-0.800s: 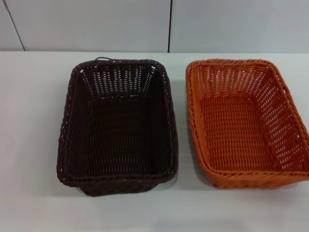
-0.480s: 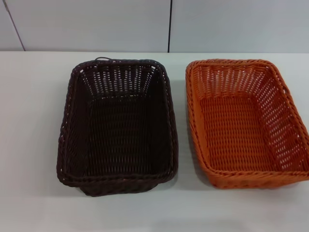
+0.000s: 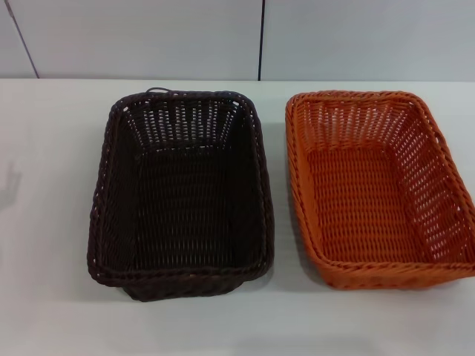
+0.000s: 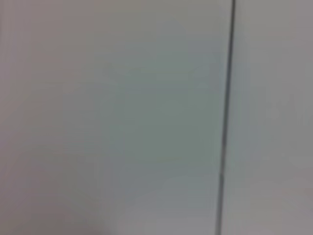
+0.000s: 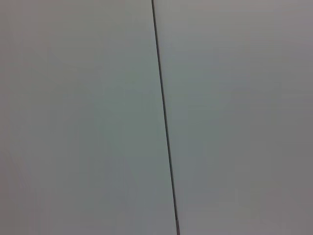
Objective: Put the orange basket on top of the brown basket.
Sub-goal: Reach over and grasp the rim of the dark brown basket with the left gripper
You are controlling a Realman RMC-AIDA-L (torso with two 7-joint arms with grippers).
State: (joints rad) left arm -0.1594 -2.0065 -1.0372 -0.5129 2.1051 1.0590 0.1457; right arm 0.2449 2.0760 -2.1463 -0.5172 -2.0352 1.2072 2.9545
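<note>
The orange basket [image 3: 378, 185] sits on the white table at the right in the head view, empty and upright. The brown basket [image 3: 180, 191] sits beside it on the left, empty and upright, with a narrow gap of table between them. Neither gripper shows in any view. Both wrist views show only a pale wall panel with a dark seam [image 4: 225, 117] [image 5: 165, 117].
The white table [image 3: 52, 297] runs to a grey panelled wall [image 3: 148, 37] at the back. A faint shadow [image 3: 11, 182] lies on the table at the far left edge.
A faint shadow has appeared on the table at the far left edge. The baskets have not moved.
</note>
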